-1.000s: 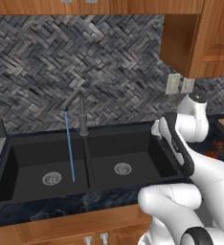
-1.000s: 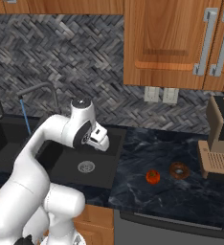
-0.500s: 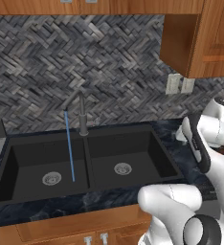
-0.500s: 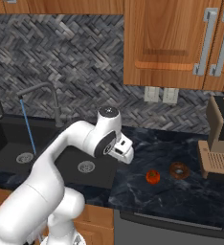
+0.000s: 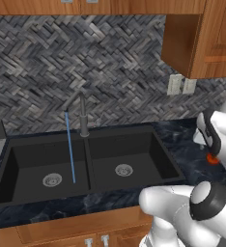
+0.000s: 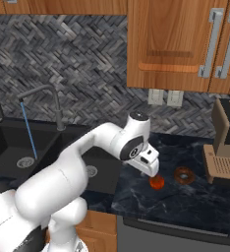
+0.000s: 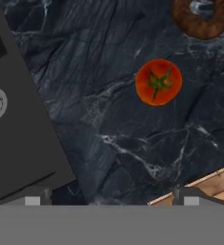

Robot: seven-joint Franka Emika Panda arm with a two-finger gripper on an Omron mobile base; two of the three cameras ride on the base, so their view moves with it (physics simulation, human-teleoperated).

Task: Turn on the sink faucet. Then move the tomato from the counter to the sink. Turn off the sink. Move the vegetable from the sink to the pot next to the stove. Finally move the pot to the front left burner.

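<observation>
We see a home kitchen: a black double sink [image 5: 86, 166] with a faucet [image 5: 83, 116] running water, a dark marble surface [image 6: 186, 197], a grey herringbone tile backsplash [image 5: 86, 62], wooden wall cabinets [image 6: 181, 44] with metal handles, and wall outlets [image 6: 166, 97] beneath them.

The left base view looks forward and down from behind the arm onto the sink [image 5: 86, 164], with the faucet [image 5: 82, 116] at 12 o'clock. The right base view shares that sink [image 6: 18, 152] at 9 o'clock. The hand view looks close down onto the countertop [image 7: 114, 143].
</observation>
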